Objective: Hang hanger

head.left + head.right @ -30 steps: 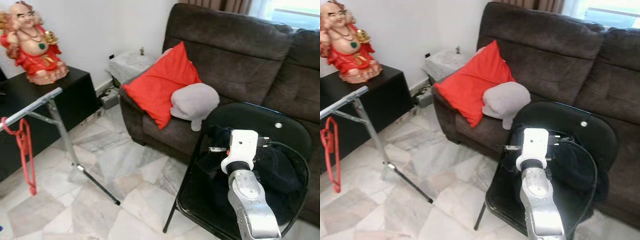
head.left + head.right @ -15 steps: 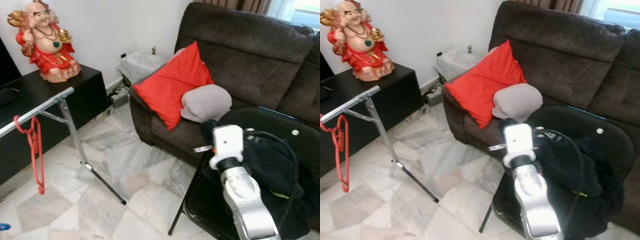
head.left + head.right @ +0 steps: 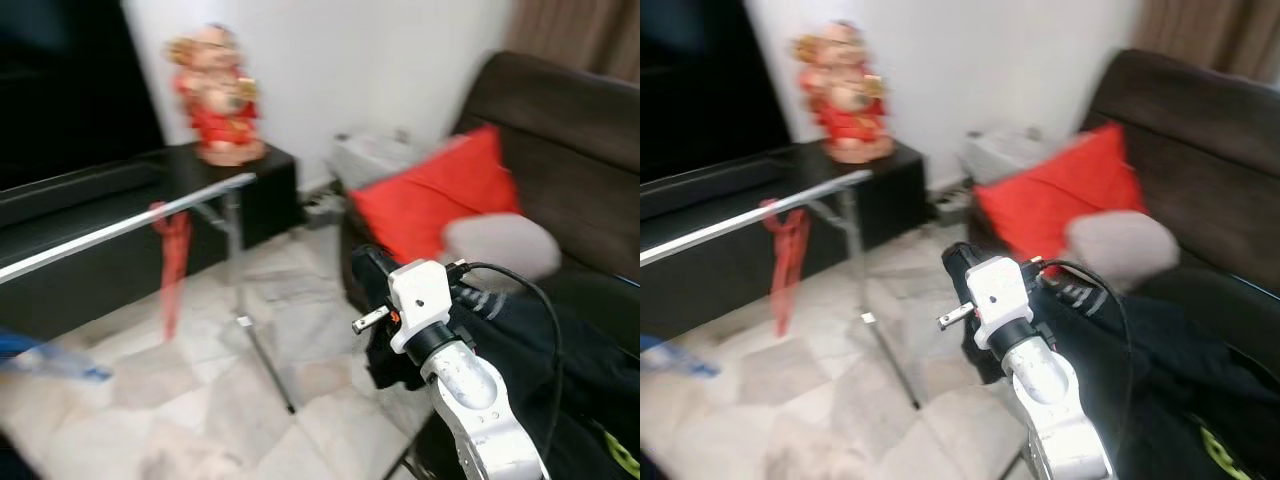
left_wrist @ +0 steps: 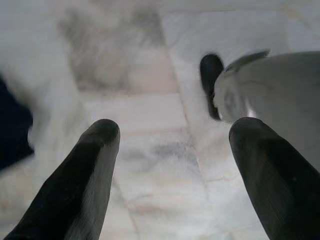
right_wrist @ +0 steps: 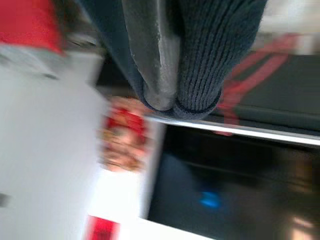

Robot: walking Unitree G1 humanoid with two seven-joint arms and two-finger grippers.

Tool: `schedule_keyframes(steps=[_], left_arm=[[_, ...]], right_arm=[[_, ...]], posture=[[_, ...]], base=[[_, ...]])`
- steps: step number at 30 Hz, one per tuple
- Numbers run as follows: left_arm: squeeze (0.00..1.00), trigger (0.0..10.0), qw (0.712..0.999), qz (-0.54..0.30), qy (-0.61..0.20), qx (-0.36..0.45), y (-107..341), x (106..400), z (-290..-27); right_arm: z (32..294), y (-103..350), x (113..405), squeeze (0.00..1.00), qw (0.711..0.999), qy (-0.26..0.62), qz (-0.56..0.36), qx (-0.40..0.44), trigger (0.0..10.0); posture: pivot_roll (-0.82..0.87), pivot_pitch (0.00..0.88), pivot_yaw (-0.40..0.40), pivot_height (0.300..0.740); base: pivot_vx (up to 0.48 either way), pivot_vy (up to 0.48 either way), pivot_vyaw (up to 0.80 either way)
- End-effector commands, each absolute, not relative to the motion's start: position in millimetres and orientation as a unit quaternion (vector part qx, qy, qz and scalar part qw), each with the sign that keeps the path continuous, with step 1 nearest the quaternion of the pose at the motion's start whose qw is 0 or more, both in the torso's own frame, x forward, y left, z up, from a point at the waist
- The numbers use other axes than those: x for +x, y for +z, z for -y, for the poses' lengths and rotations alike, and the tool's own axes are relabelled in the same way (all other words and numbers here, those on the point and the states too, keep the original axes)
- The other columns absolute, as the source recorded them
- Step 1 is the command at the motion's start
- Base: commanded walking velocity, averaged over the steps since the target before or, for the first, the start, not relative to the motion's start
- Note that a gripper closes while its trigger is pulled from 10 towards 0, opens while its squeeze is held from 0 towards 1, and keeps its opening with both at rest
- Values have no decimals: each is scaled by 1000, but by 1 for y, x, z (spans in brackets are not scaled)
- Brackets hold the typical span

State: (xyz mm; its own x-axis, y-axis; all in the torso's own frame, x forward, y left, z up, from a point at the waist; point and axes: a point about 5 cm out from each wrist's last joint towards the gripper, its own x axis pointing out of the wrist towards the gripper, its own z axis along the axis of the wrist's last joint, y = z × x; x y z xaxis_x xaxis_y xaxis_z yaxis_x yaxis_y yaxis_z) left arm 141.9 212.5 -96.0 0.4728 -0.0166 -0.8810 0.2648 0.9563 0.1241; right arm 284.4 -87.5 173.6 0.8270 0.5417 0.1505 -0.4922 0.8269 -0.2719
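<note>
My head views are blurred. I see my right hand [image 5: 165, 97] raised in front of me, its fingers pinching a dark knitted garment [image 3: 560, 350] that trails back to the right over the chair. The red hanger [image 3: 172, 262] hangs from the silver rail [image 3: 130, 226] of the rack, well apart from that hand, off to its left and further away. Behind the rail a red figurine [image 3: 845, 105] stands on the black desk [image 3: 110, 215]. My left hand [image 4: 172, 165] points down at the marble floor [image 4: 150, 115], fingers spread, holding nothing.
</note>
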Motion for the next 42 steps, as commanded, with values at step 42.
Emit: schedule_keyframes(steps=[42], left_arm=[[0, 10000, 863, -422, -117, 252, -83, 167, -214]], right_arm=[[128, 47, 296, 0, 951, 181, -250, -33, 10000]], posture=[[68, 21, 5, 740]], base=[[0, 0, 235]])
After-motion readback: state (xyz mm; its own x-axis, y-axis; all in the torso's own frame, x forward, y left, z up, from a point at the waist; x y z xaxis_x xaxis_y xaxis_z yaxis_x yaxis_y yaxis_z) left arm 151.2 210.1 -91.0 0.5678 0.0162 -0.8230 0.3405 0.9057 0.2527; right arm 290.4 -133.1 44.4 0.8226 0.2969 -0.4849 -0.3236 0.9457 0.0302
